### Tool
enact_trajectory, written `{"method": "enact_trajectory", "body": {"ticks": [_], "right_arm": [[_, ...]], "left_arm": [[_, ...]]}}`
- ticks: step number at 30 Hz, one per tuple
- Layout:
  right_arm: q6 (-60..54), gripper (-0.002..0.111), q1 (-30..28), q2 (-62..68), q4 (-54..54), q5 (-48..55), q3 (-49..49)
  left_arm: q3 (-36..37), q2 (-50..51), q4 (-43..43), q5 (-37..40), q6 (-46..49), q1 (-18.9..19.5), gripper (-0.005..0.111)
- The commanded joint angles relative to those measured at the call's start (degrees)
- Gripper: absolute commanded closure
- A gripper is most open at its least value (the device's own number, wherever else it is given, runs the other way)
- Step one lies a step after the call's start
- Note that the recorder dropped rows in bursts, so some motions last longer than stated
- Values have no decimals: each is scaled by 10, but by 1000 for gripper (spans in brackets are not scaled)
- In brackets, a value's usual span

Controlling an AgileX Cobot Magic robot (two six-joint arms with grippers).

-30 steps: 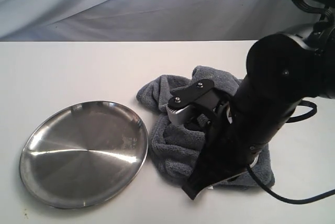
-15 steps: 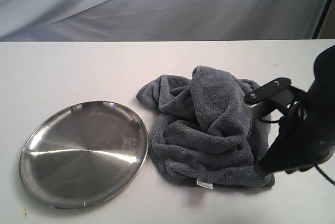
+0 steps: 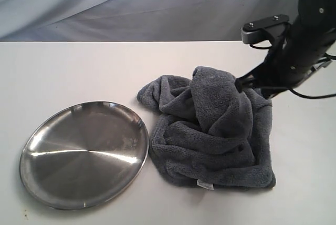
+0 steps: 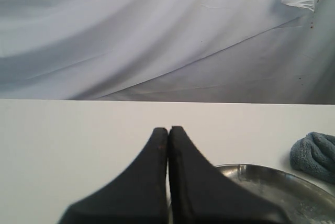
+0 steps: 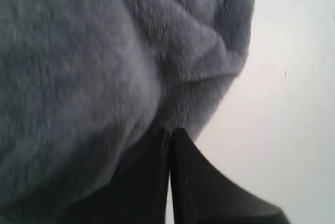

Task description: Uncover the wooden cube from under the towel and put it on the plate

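The dark grey towel (image 3: 212,128) lies bunched on the white table, with a raised hump near its back. The wooden cube is hidden; no part of it shows. Left of the towel sits the round steel plate (image 3: 84,154), with nothing on it. My right gripper (image 3: 239,84) is shut, its tips moving above the towel's back right part; in the right wrist view the shut tips (image 5: 170,131) are over the towel's edge. My left gripper (image 4: 168,129) is shut with nothing in it, well above the table near the plate (image 4: 277,185).
A white tag (image 3: 202,184) sticks out at the towel's front edge. A grey-white cloth backdrop (image 3: 131,4) hangs behind the table. The right arm's black body (image 3: 310,30) and its cable stand over the table's back right corner.
The right arm swung from above the towel's front out to the right, then back to the towel's far right side. The towel and plate have kept their places.
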Motion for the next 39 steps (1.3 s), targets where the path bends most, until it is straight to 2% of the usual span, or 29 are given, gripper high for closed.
{"method": "enact_trajectory", "body": {"ticks": [1, 6, 10, 17, 20, 24, 27, 31, 35, 39], "right_arm": [[3, 108, -4, 61, -4, 0, -88], [17, 108, 1, 108, 11, 12, -181], [17, 108, 31, 135, 21, 10, -237], [17, 108, 121, 209, 50, 17, -329], [-2, 108, 166, 222, 95, 24, -326], [-15, 108, 228, 221, 100, 68, -324], [-18, 108, 271, 203, 88, 89, -300], [-18, 108, 313, 161, 85, 81, -218], [-16, 108, 322, 103, 85, 44, -114], [8, 108, 302, 26, 64, 5, 6]], "left_arm": [[3, -1, 0, 0, -2, 1, 105], [3, -1, 0, 0, 0, 1, 105], [3, -1, 0, 0, 0, 1, 105], [3, -1, 0, 0, -2, 1, 105], [3, -1, 0, 0, -2, 1, 105], [3, -1, 0, 0, -2, 1, 105], [3, -1, 0, 0, -2, 1, 105], [3, -1, 0, 0, 0, 1, 105], [3, -1, 0, 0, -1, 1, 105], [3, -1, 0, 0, -1, 1, 105]]}}
